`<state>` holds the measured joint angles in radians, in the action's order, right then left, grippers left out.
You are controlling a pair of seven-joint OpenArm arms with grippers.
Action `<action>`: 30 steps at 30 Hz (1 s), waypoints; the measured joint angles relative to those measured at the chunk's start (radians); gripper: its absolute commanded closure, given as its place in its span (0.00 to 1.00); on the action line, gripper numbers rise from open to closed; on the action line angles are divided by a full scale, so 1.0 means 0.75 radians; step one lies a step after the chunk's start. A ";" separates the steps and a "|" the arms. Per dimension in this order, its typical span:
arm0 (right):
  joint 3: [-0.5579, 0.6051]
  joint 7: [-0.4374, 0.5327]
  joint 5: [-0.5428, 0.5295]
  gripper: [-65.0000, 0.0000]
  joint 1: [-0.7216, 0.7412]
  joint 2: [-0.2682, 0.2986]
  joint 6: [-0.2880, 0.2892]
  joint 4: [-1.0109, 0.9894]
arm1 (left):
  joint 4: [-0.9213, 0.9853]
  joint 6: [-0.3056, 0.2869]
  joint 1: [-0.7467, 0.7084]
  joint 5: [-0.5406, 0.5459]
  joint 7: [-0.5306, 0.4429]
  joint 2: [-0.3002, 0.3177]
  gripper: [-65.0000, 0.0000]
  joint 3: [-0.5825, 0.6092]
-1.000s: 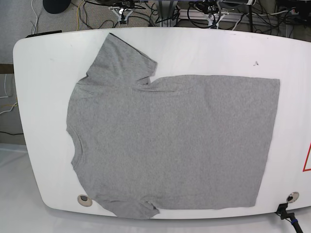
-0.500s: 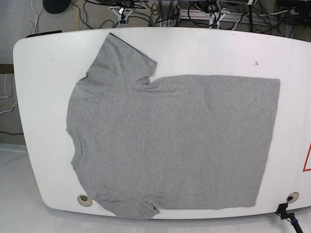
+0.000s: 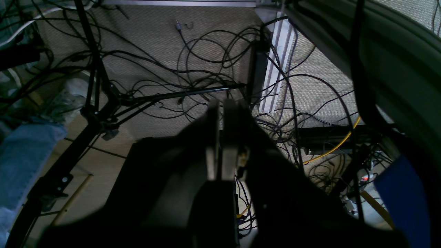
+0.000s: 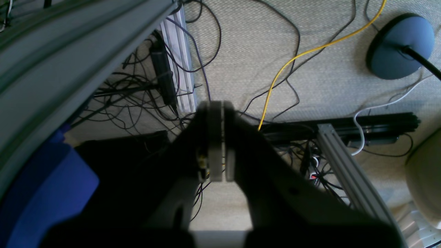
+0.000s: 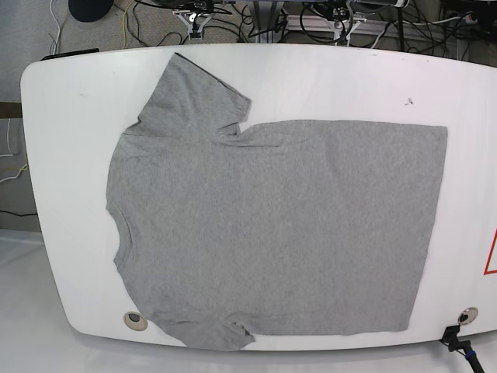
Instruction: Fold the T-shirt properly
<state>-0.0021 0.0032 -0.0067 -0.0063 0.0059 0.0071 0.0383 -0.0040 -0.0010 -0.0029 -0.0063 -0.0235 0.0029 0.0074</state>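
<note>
The heather-grey T-shirt (image 5: 272,225) lies flat and spread out on the white table (image 5: 62,116) in the base view, collar to the left, hem to the right, one sleeve pointing to the far edge and the other at the near edge. My left gripper (image 3: 220,106) is shut, empty, and hangs over the cabled floor beyond the table. My right gripper (image 4: 217,105) is shut too, with nothing in it, also above the floor. Only the tips of both show past the table's far edge in the base view, well off the shirt.
Tangled black cables (image 3: 213,69), a tripod stand (image 3: 100,103) and a yellow cord (image 4: 296,58) cover the carpet behind the table. A round dark lamp base (image 4: 399,44) sits on the floor. Two cable holes (image 5: 134,318) mark the table's near edge.
</note>
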 measured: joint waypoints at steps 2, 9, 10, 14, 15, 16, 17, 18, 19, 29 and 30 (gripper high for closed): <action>-0.002 -0.001 0.000 0.99 0.000 -0.001 -0.001 -0.003 | 0.001 0.001 -0.001 0.000 -0.011 0.001 1.00 0.001; -0.001 -0.001 0.000 0.99 -0.004 0.000 0.000 0.001 | -0.006 -0.001 0.000 0.000 -0.009 0.001 1.00 0.000; -0.001 -0.001 0.000 0.99 -0.004 0.000 0.000 0.001 | -0.001 0.000 0.000 0.000 -0.009 0.001 1.00 0.000; -0.001 -0.001 0.000 1.00 -0.008 0.001 0.000 0.009 | -0.007 -0.009 0.000 0.000 -0.009 0.007 1.00 0.001; -0.001 0.000 0.000 1.00 -0.009 0.001 0.000 0.009 | -0.009 -0.009 0.000 0.000 -0.010 0.008 1.00 0.000; -0.005 0.001 0.000 1.00 -0.011 0.001 0.000 0.009 | -0.009 -0.008 0.001 -0.001 -0.001 0.008 1.00 0.006; -0.003 -0.008 0.009 1.00 -0.012 -0.001 -0.001 0.034 | -0.008 -0.008 0.004 -0.001 0.007 0.008 1.00 0.008; -0.003 -0.006 0.008 1.00 -0.013 -0.001 -0.001 0.035 | -0.008 -0.001 0.004 -0.001 0.009 0.008 1.00 0.008; 0.001 -0.006 0.005 1.00 -0.011 -0.001 -0.001 0.035 | -0.004 0.002 0.004 -0.001 0.006 0.008 1.00 0.008; -0.003 -0.009 0.005 1.00 -0.004 0.004 -0.006 0.034 | -0.001 0.001 0.000 -0.006 -0.004 0.015 1.00 0.004; -0.005 -0.010 0.005 1.00 -0.005 0.004 -0.005 0.034 | 0.001 0.001 0.001 -0.006 -0.004 0.016 1.00 0.004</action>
<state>-0.0055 -0.0040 -0.0029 -0.0097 0.0090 0.0032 0.0639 -0.0032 -0.0006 -0.0025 -0.0105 -0.0261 0.0147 0.0105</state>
